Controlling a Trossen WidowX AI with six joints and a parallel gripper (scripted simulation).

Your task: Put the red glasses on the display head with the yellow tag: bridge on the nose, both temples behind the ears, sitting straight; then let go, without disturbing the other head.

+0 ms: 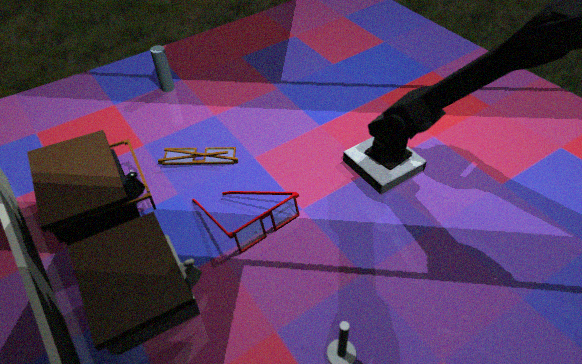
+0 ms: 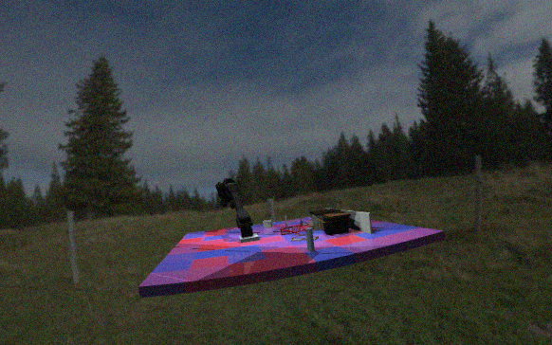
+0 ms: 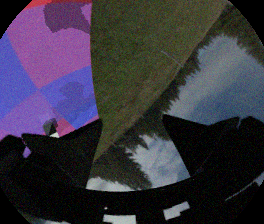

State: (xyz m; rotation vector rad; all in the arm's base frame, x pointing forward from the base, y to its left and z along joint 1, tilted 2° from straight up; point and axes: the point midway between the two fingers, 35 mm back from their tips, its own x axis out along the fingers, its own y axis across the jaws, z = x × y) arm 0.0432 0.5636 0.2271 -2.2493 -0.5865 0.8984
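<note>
The red glasses point(image 1: 264, 215) stand unfolded on the patterned table, temples toward the two brown display heads; they are small in the exterior view. One display head point(image 1: 75, 170) has a dark nose and wears amber glasses point(image 1: 140, 167). The other display head point(image 1: 133, 280) is nearer the top camera, has a grey nose and wears nothing. I cannot make out a yellow tag on either head. My gripper point(image 3: 132, 120) is open and empty in the wrist view, with grass, trees and sky beyond its fingers. It is outside the top view, far from the glasses.
Folded amber glasses point(image 1: 198, 161) lie behind the red ones. A grey cylinder point(image 1: 163, 70) point(image 2: 310, 240) stands near the table's edge. A pale panel point(image 1: 15, 240) point(image 2: 363, 222) stands behind the heads. A peg on a round base point(image 1: 335, 353) stands in the foreground of the top view.
</note>
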